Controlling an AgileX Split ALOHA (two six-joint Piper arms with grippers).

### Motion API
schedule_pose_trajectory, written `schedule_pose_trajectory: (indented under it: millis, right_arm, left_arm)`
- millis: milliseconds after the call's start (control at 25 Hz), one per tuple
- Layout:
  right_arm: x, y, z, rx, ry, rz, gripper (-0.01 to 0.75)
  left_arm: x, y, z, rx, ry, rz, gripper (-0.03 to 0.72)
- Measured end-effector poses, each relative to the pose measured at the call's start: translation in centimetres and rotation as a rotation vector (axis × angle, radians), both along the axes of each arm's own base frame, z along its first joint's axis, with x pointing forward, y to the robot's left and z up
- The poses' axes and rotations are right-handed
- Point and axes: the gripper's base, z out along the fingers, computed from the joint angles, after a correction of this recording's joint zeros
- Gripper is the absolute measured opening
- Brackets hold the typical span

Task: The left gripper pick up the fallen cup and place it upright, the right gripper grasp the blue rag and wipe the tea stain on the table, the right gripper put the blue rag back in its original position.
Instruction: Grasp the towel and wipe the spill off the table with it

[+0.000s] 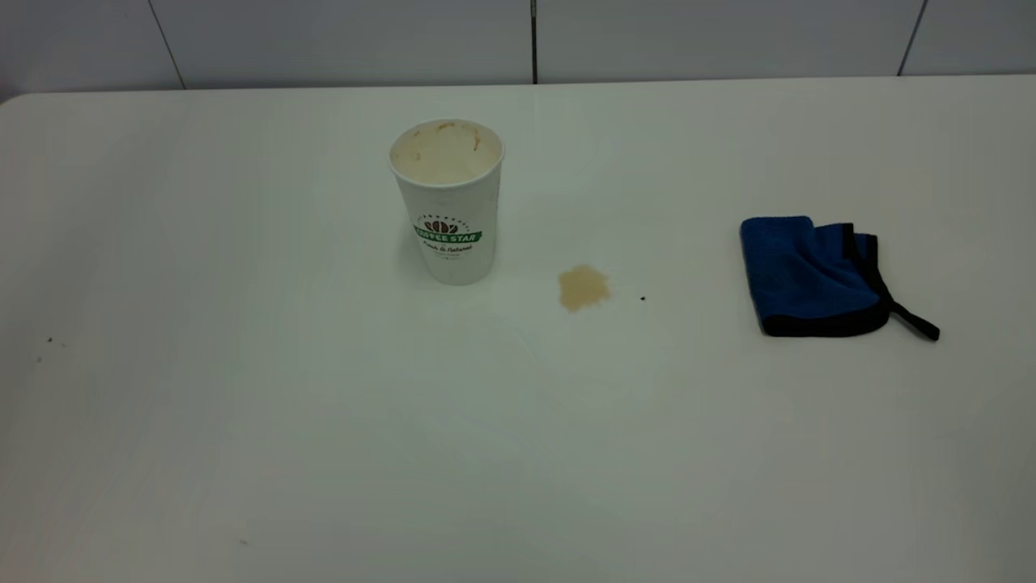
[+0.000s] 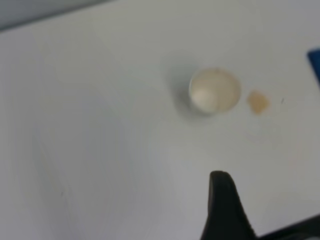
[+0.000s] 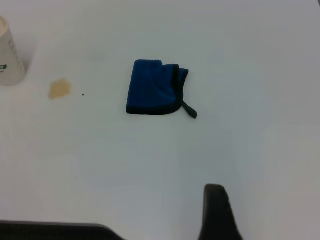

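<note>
The white paper cup (image 1: 447,198) with the green logo stands upright on the white table (image 1: 324,421), mouth up and brown-stained inside. It also shows from above in the left wrist view (image 2: 215,90) and at the edge of the right wrist view (image 3: 9,55). The light-brown tea stain (image 1: 583,287) lies just right of the cup. The folded blue rag (image 1: 813,275) lies flat further right, its black loop tail pointing right. Only a black part of my left gripper (image 2: 222,205) shows, high above and well back from the cup. Only a black part of my right gripper (image 3: 216,210) shows, above bare table, well back from the rag (image 3: 154,87).
A tiny black speck (image 1: 643,298) lies on the table right of the stain. A few faint specks (image 1: 48,342) lie at the far left. A grey panelled wall (image 1: 534,40) runs behind the table's far edge. Neither arm appears in the exterior view.
</note>
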Motion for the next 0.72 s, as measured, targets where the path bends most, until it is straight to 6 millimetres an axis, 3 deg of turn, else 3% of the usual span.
schedule_pose_trajectory:
  millis: [280,440,720]
  right_arm:
    - [0.0,0.0,0.0,0.0,0.0,0.0,0.534]
    - [0.0,0.0,0.0,0.0,0.0,0.0,0.534]
    - [0.0,0.0,0.0,0.0,0.0,0.0,0.534]
  left_arm:
    - [-6.8,3.4,-8.7,0.165,0.236,0.01,0.488]
    - [-11.1,5.2,-12.1,0.192,0.303,0.01,0.488]
    - [-17.8,8.0,-16.1,0.171,0.274,0.01,0.488]
